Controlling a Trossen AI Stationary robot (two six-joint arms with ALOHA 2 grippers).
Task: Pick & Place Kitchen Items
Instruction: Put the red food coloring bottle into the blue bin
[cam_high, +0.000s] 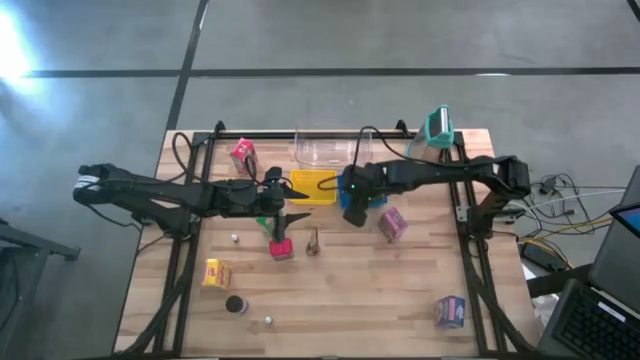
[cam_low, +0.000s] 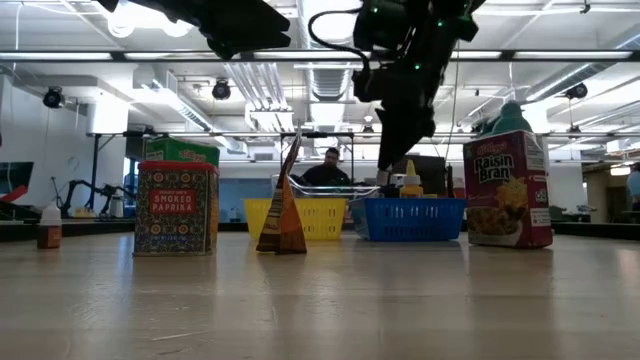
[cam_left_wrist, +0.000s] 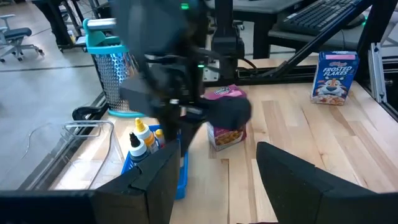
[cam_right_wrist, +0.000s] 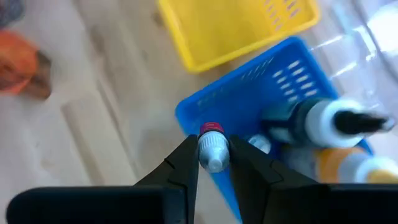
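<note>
Over the blue basket's (cam_right_wrist: 283, 93) near rim: right pincer (cam_right_wrist: 214, 163)
Grasp: clenched on a small white-capped bottle (cam_right_wrist: 212, 149), held between its fingertips
Left pincer (cam_left_wrist: 214, 171): released, above the tabletop (cam_high: 370, 285)

— Where does the light come from?
— Rows of ceiling strip lights (cam_low: 330, 55) glow in the low view, and white glare burns the grey concrete floor (cam_high: 15, 45) at the overhead picture's left edge.
— Any blur?
— The dark right arm (cam_left_wrist: 168, 68) smears in the left wrist view; in the right wrist view the blue slatted plastic basket (cam_right_wrist: 261, 93) lies soft, out of focus.
</note>
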